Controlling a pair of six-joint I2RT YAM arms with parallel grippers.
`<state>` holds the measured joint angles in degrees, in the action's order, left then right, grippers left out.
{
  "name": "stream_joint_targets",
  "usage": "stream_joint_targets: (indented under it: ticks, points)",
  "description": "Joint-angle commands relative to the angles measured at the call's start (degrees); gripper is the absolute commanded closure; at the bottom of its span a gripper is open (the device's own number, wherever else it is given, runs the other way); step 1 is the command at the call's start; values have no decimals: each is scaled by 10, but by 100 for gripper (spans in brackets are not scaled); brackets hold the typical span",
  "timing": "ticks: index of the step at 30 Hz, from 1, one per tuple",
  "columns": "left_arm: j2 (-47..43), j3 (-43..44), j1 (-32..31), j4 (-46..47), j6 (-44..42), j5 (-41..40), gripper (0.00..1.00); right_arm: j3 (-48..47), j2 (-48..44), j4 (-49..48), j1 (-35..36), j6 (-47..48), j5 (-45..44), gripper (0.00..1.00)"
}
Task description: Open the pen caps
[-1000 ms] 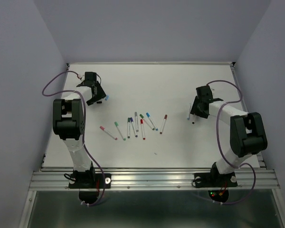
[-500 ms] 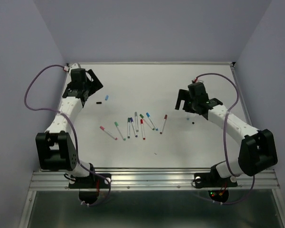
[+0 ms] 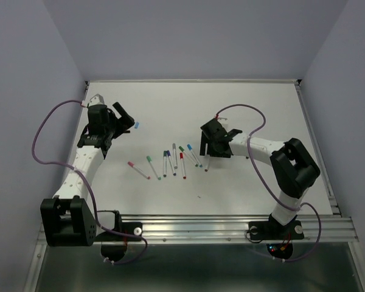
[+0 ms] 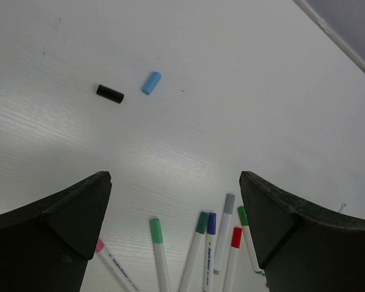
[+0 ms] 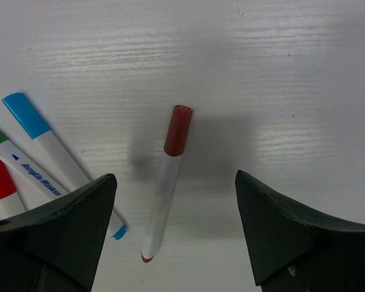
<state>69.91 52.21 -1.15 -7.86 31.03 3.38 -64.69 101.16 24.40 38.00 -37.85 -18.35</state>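
Left wrist view: black cap [image 4: 110, 93], unclear overhead, beside light-blue cap [image 4: 151, 83]; left gripper [image 4: 173, 182] open.

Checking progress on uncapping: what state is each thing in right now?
Left fingers: open, empty.
Right fingers: open, empty.
Black cap: off, lying loose.
Light blue cap: off, loose beside the black cap, not touching.
Brown pen: capped, flat under the right fingers.
Black and light blue pens: uncapped.
Other pens: capped, lying in a row.
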Motion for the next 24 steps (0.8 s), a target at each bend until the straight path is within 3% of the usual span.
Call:
stream_joint_targets:
  ticks: [1,8,11,12,20,24]
  points:
    - [-23,-4,-3,32,4,15,1,-27,14,8,17,-28,-29,21]
    - [-19,-9,-3,34,2,11,1,-42,61,73,57,-45,-65,28]
    - [-20,-9,-3,34,2,9,1,-29,64,89,63,-59,-71,42]
    - [-21,-9,-3,34,2,8,1,-22,62,87,63,-65,-70,50]
    - [-25,-9,-3,34,-1,22,1,11,43,45,63,-58,-49,74]
    - [-35,-11,-3,36,-3,42,1,27,15,32,63,-43,-59,92]
